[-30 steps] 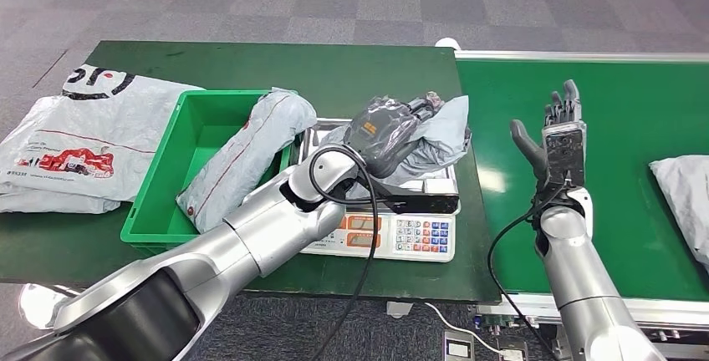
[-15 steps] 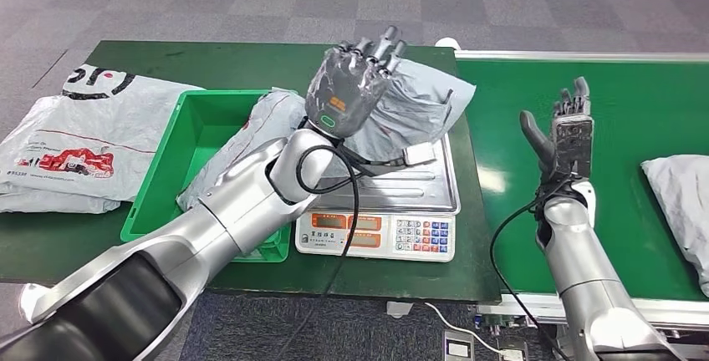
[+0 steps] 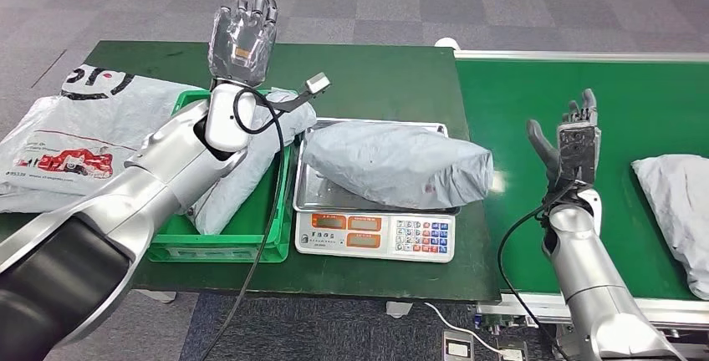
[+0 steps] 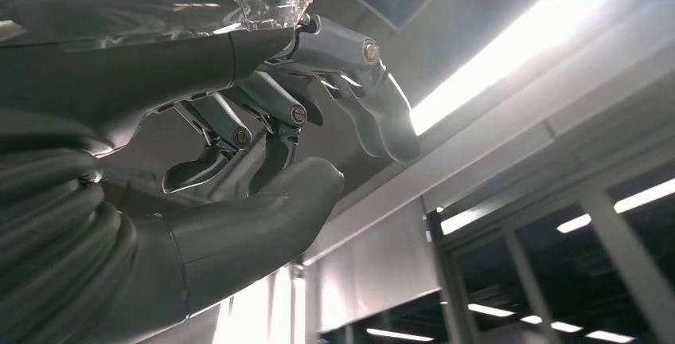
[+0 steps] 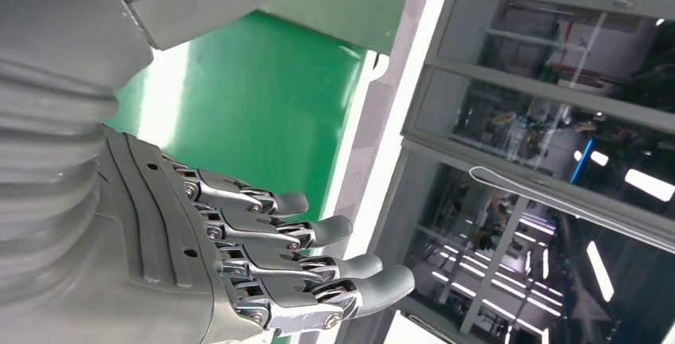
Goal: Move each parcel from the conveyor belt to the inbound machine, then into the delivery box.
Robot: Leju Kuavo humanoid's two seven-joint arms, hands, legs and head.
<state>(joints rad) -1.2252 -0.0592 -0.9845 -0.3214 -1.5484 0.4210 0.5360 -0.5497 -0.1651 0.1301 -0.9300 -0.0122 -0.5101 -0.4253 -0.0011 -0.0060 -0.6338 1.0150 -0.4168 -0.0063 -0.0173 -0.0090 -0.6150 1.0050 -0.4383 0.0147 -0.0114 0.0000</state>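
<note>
A grey parcel (image 3: 393, 173) lies flat on the tray of the scale (image 3: 376, 234), the inbound machine. My left hand (image 3: 242, 37) (image 4: 263, 153) is raised high above the far edge of the green delivery box (image 3: 224, 242), fingers apart and holding nothing. A second grey parcel (image 3: 251, 148) leans in that box, partly behind my left arm. My right hand (image 3: 572, 135) (image 5: 263, 256) stands upright over the green conveyor belt (image 3: 619, 102) (image 5: 255, 81), fingers spread and empty. A third grey parcel (image 3: 679, 202) lies on the belt at the right edge.
White printed plastic bags (image 3: 75, 135) lie on the dark green table (image 3: 368, 77) left of the box. The belt's metal frame (image 3: 585, 56) runs along its far side. A black cable hangs from my left arm over the box's near rim.
My left hand lifted off the scale, let the grey parcel settle flat on the tray, and swung up and left over the box. The parcel on the belt has crept left.
</note>
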